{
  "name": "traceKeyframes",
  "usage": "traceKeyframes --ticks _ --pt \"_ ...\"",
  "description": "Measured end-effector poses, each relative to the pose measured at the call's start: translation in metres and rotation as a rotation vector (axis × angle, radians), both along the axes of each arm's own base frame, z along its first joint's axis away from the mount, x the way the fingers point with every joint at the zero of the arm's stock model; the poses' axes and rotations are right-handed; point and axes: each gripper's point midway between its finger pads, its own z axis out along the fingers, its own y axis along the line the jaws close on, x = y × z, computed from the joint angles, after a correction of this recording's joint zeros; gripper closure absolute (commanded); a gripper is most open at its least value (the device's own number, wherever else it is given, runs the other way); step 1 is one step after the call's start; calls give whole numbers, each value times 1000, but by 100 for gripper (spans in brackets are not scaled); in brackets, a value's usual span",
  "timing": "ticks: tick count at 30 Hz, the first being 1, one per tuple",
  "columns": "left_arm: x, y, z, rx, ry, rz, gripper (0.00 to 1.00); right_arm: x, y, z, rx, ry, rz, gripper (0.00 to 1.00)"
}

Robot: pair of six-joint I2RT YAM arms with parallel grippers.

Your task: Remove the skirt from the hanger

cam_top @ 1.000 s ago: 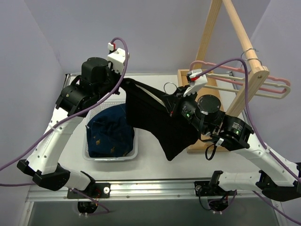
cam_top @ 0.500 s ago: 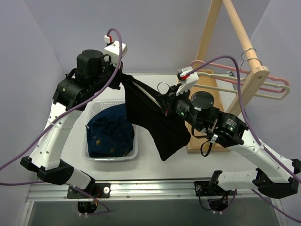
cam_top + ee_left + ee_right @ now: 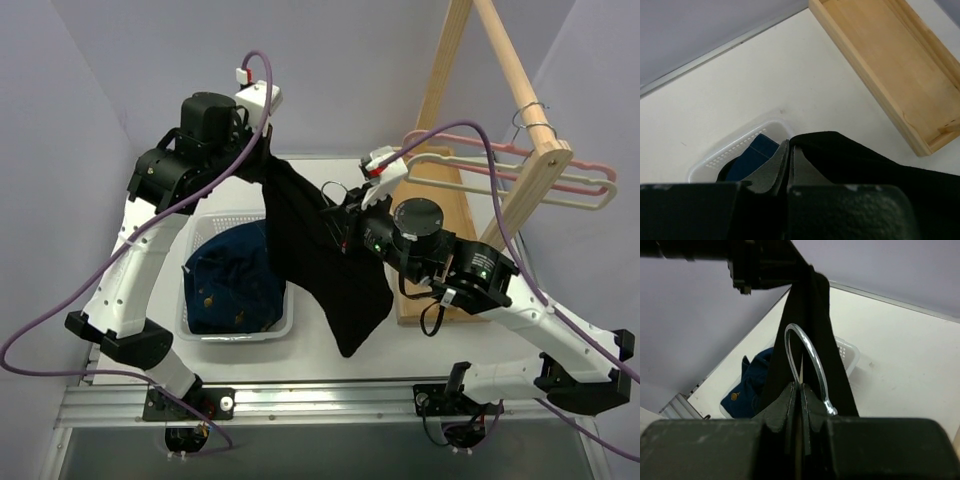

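While the skirt (image 3: pixel 322 262) is hanging in the air between the two arms, above the table and just right of the basket (image 3: pixel 236 334), the left gripper (image 3: pixel 262 152) is pinching its top edge, fingers pressed together on the black fabric. The right gripper (image 3: pixel 800 394) is squeezing its fingers tight at the base of the hanger (image 3: pixel 830 411), whose wire hook is curling up out of the grip. The rest of the hanger is hiding inside the cloth, so I cannot tell how much of the skirt is clinging to it.

The likely trouble is coming from that hidden part. If the arms are pulling apart while the waistband is catching on a hanger shoulder, the fabric may be slipping out of the left pinch, or the thin hook may be twisting in the right one. Either slip would be leaving skirt and hanger together, not separated. The low hem is also dangling near the basket's rim and could be snagging there.

The basket, white slotted plastic, is holding a crumpled blue denim garment (image 3: pixel 232 278). The shallow wooden tray (image 3: pixel 880 60) at the foot of the rack (image 3: pixel 512 62) is showing only bare wood in the left wrist view. Two spare hangers (image 3: pixel 590 186), pink and cream, are hanging on the rack.
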Motion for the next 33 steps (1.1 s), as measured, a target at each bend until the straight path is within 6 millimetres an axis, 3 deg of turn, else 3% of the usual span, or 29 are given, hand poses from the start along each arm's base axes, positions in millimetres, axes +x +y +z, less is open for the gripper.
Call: traceKeyframes --ticks 5,11,16,25,29,33 --pt "-9 -3 -27 24 69 -31 98 -3 -22 12 17 -20 -47 100" --pt "-23 4 -19 9 50 -43 98 -8 -40 17 20 -26 -69 100" --pt "-24 -1 -18 -7 61 -77 98 -10 -51 23 44 -41 -88 100" --pt "-27 -7 -72 43 199 -113 98 -13 -61 31 61 -61 -99 100" --pt "-20 4 -90 61 244 -83 98 -15 -73 45 110 -88 -121 100" --pt "-24 -3 -100 27 277 -115 98 -20 -85 65 231 -140 -132 100"
